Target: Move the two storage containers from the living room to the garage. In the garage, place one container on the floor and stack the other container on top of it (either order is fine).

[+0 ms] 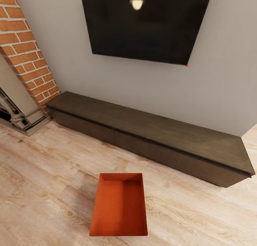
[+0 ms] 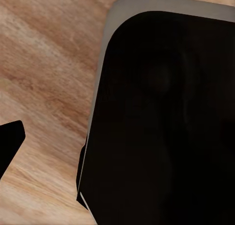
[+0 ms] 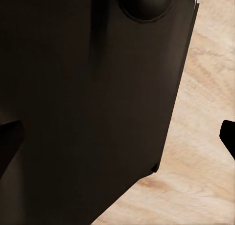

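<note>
Sitting on pale wood planks point(image 1: 43, 189), 1 ribbed orange-red bin point(image 1: 119, 205) (rectangular, topless); claw states unreadable.

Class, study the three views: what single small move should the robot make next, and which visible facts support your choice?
Probably lower an arm toward the orange-red ribbed plastic bin. It sits open and empty on the light wood plank floor, directly ahead, before the long dark low cabinet. No claw has reached it in the head view; both wrist cameras face dark robot panels above the planks.
</note>
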`<state>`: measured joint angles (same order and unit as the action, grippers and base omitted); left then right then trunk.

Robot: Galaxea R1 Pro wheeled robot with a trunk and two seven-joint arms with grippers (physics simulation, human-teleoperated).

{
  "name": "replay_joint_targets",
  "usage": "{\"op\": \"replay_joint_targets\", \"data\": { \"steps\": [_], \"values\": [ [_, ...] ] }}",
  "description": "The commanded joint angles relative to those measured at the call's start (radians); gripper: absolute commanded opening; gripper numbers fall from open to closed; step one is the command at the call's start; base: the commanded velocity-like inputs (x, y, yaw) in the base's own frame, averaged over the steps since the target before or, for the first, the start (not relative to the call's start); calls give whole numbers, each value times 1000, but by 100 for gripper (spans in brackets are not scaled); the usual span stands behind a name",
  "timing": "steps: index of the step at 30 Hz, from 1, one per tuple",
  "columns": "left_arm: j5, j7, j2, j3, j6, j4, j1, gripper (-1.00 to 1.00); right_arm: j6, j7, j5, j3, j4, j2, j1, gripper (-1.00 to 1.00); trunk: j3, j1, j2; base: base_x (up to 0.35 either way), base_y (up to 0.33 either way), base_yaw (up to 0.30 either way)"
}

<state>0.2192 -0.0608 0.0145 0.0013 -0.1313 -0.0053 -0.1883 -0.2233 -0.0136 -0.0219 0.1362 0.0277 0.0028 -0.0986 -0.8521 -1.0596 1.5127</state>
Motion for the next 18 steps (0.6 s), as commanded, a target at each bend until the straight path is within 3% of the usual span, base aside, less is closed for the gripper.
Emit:
{"op": "replay_joint_targets", "data": {
  "steps": [1,6,18],
  "values": [
    [5,-1,-1,0,-3,1,0,100,-5,-1,-2,6,3,0,-1,100,-1,0,0,0,0,0],
    [4,-1,-2,0,-5,1,0,100,-6,-2,-3,6,3,0,-1,100,-1,0,0,0,48,0],
    [5,-2,-3,0,-5,1,0,100,-7,-2,-3,4,3,0,-1,100,-1,0,0,0,245,0]
  ]
}}
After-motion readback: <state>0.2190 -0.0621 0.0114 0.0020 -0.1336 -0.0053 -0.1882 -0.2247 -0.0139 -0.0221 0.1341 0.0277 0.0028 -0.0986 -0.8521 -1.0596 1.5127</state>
